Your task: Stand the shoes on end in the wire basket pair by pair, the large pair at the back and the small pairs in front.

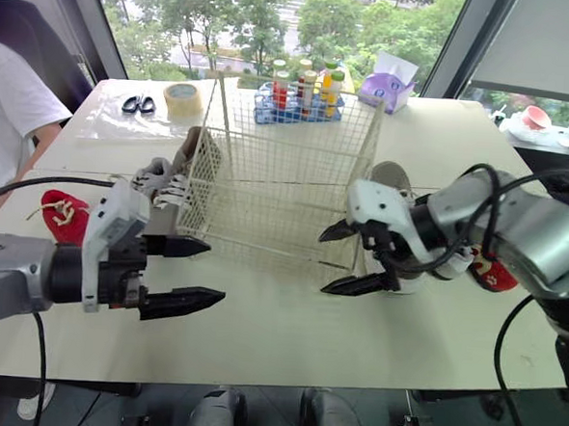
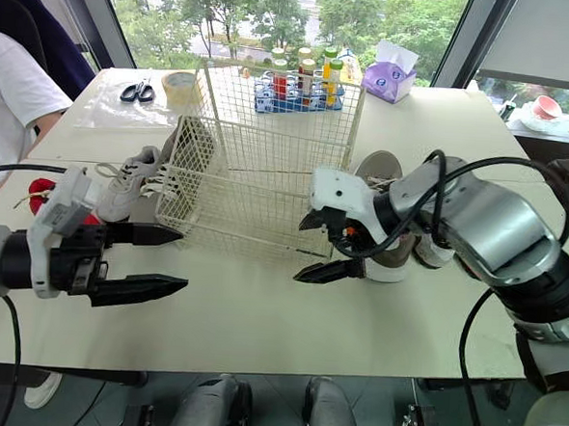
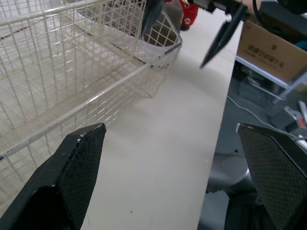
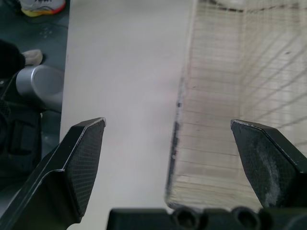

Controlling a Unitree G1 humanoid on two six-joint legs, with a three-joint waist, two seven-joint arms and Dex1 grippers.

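Both my grippers are released, fingers spread wide, nothing between them.

Left gripper (image 1: pixel 215 272): above the table (image 1: pixel 286 339), just off the wire basket (image 1: pixel 298 146) at its near left corner. Not touching the wire.

Right gripper (image 1: pixel 322 264): at the basket's near right corner, close to the mesh. Contact with the wire cannot be judged.

Wire basket: upright mid-table, open top. All the shoes I can find lie outside it on the table.

- White sneaker (image 2: pixel 127 189): against the basket's left wall, toe end clear of the mesh. A darker shape behind it may be its mate, but that is unclear.
- Small red shoe (image 1: pixel 64 212): on the table left of the sneaker, partly covered by my left arm.
- Large grey shoe (image 2: pixel 379 175): right of the basket, mostly hidden by my right gripper and wrist; only the opening and part of the pale sole show.
- Second red shoe (image 1: pixel 493 272): a sliver visible past my right forearm.

Far edge of the table: scissors (image 1: pixel 137 105), tape roll (image 1: pixel 181 99), bottle rack (image 1: pixel 299 98), tissue box (image 1: pixel 389 84). A person (image 1: pixel 6 109) in a white shirt is at the left, cut off by the frame.
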